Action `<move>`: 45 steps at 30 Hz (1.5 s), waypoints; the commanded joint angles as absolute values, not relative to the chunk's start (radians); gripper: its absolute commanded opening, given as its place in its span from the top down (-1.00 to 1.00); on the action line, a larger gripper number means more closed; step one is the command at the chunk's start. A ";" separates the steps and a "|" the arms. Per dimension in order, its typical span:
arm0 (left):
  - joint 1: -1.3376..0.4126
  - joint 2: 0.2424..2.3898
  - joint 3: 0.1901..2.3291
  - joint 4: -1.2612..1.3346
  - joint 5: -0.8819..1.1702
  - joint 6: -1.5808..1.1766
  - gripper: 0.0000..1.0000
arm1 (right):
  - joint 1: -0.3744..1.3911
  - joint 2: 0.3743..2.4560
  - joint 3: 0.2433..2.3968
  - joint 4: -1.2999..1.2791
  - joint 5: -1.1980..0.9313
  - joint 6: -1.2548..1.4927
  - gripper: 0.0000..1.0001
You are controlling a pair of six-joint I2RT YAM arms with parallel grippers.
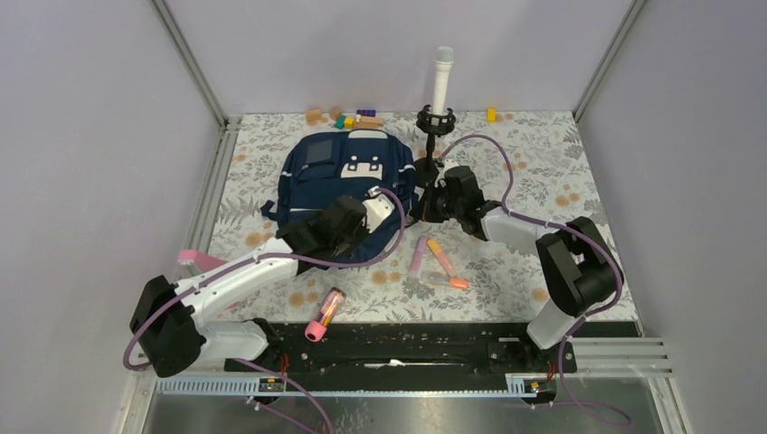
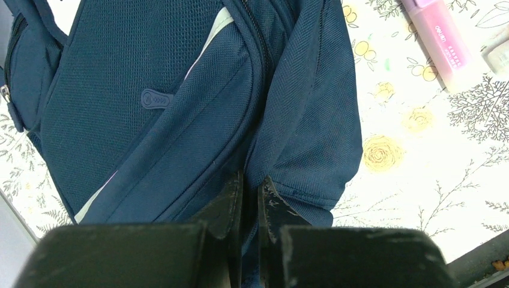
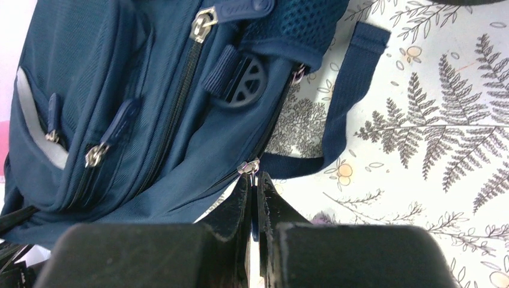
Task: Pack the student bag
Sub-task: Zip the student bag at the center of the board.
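Observation:
The student bag (image 1: 339, 172), a navy blue backpack with white trim, lies flat at the middle back of the flowered table. My left gripper (image 1: 387, 206) sits at the bag's near right corner. In the left wrist view it (image 2: 251, 183) is shut on a fold of the bag's blue fabric (image 2: 300, 120). My right gripper (image 1: 421, 204) reaches in from the right side. In the right wrist view it (image 3: 254, 180) is shut on a zipper pull, with the metal slider (image 3: 248, 167) just above the tips at the bag (image 3: 150, 120) edge.
A white microphone on a black stand (image 1: 441, 86) rises just behind the right gripper. Loose markers (image 1: 440, 258) lie on the table in front of the bag, and a clear tube of coloured pencils with a pink cap (image 1: 326, 312) lies near the arm bases. Small coloured blocks (image 1: 353, 117) line the back edge.

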State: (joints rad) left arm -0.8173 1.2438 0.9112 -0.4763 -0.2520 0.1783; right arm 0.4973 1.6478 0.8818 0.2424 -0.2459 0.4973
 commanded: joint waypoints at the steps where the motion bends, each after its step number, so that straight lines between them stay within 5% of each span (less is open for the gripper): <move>1: -0.792 1.143 0.905 -0.509 -0.369 0.156 1.00 | 0.436 1.693 0.950 0.210 -0.109 0.452 1.00; 26: -0.792 0.990 0.938 -0.434 -0.222 0.178 1.00 | 0.394 1.788 1.105 0.121 -0.103 0.398 1.00; 37: -0.790 1.270 1.193 -0.450 -0.143 0.162 1.00 | 0.391 1.674 1.127 0.038 -0.200 0.308 0.98; 40: -0.790 1.343 1.267 -0.479 -0.114 0.163 1.00 | 0.390 1.650 1.127 0.014 -0.185 0.267 0.62; 43: -0.788 1.396 1.300 -0.494 -0.127 0.157 0.99 | 0.390 1.599 1.110 0.008 -0.172 0.243 0.04; 45: -0.787 1.408 1.297 -0.493 -0.132 0.147 0.55 | 0.389 1.558 1.101 0.008 -0.169 0.227 -0.19</move>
State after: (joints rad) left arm -0.7994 1.4059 1.2205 -0.5793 -0.0933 0.1589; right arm 0.3958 1.6691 1.0851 0.0269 -0.2028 0.2943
